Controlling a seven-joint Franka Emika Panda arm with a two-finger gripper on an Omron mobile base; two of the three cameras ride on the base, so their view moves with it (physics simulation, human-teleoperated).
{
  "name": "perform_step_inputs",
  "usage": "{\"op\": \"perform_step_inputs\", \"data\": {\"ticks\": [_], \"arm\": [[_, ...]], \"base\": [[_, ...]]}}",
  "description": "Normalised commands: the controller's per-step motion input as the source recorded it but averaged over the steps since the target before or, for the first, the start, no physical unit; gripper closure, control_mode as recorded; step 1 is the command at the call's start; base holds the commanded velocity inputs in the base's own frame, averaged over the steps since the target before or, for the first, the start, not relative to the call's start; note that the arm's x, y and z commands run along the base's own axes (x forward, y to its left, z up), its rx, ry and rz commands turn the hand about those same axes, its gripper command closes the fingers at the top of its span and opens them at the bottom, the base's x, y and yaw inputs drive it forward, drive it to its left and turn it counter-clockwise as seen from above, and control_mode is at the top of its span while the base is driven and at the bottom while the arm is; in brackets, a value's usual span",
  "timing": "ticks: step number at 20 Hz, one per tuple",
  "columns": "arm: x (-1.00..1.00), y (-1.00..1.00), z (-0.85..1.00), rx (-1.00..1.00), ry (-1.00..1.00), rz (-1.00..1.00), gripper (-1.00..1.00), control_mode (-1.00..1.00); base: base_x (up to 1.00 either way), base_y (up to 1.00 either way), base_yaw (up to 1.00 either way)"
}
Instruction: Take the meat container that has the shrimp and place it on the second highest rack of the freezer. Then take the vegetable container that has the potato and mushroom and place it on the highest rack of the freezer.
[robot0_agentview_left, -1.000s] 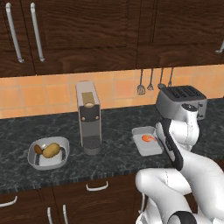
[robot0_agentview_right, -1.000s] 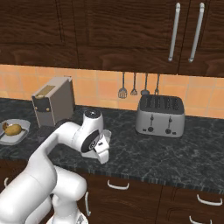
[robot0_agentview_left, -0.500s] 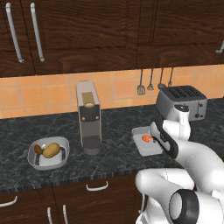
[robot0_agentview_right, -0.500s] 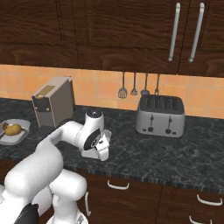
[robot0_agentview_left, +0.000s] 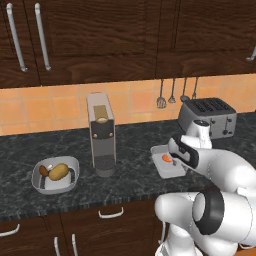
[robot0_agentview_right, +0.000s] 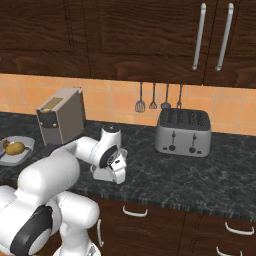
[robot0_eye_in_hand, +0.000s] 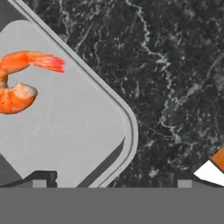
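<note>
The meat container is a flat grey tray on the dark counter, and the small orange shrimp lies in it. My gripper hangs open just above the tray's right part. In the hand view the shrimp lies at the left, and the tray's rounded corner rim runs between my two fingertips. The vegetable container stands at the left with the potato and the mushroom in it. The freezer and its racks are out of view.
A grey coffee machine stands between the two containers. Behind my hand to the right is a toaster, and utensils hang on the tiled wall. Dark cabinets hang over the counter, whose front edge runs below the containers.
The arm has folded lower and the hand has sunk a little toward the shrimp tray. The jaws have stayed open. The containers have not moved.
</note>
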Motion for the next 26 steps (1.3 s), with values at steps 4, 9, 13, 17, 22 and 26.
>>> {"op": "perform_step_inputs", "data": {"ticks": [4, 9, 13, 17, 22, 26], "arm": [[-0.01, 0.00, -0.16, 0.00, 0.01, 0.00, -1.00, -1.00], [0.00, 0.08, -0.18, 0.00, 0.02, 0.00, -1.00, -1.00], [0.00, 0.06, -0.21, 0.00, 0.02, -0.01, -1.00, -1.00], [0.00, 0.04, -0.23, 0.00, 0.04, 0.00, -1.00, -1.00], [0.00, 0.05, -0.17, 0.00, 0.04, 0.00, -1.00, -1.00], [0.00, 0.10, -0.13, 0.00, 0.03, 0.00, 1.00, -1.00]], "base": [[0.00, 0.00, 0.00], [0.00, 0.00, 0.00], [0.00, 0.00, 0.00], [0.00, 0.00, 0.00], [0.00, 0.00, 0.00], [0.00, 0.00, 0.00]]}}
